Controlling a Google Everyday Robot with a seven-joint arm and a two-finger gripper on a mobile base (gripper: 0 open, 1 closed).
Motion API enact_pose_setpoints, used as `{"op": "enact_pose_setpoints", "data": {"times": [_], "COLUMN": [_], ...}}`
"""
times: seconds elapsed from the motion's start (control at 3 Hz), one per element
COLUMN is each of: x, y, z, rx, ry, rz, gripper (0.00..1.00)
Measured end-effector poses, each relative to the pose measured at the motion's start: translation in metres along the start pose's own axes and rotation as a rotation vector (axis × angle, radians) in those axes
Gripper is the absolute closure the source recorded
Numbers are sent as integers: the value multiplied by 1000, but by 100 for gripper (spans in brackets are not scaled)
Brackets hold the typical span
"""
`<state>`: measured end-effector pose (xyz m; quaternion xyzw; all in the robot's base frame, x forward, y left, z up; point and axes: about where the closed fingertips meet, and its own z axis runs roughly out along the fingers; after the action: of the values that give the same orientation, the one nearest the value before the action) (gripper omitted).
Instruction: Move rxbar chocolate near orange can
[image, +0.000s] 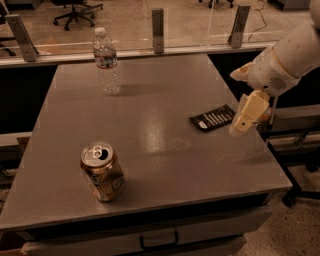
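The rxbar chocolate is a flat black wrapper with white text lying near the right edge of the grey table. The orange can stands upright near the front left, its silver top showing the pull tab. My gripper hangs from the white arm at the right, its cream-coloured tip just right of the bar's right end and slightly above the table. It holds nothing that I can see.
A clear plastic water bottle stands at the back left of the table. A glass barrier with metal posts runs along the back edge. A drawer handle shows below the front edge.
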<state>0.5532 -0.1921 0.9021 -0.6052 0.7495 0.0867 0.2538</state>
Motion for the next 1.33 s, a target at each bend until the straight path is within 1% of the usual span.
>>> {"op": "enact_pose_setpoints", "data": {"times": [0.33, 0.67, 1.0, 1.33], "x": [-6, -6, 1, 7], "y": [-19, -23, -23, -21], "z": [40, 72, 91, 98], "rx": [-65, -122, -156, -174], "ry": [-83, -115, -121, -121], "rz": [21, 51, 86, 114], "gripper": [0, 0, 19, 41]}}
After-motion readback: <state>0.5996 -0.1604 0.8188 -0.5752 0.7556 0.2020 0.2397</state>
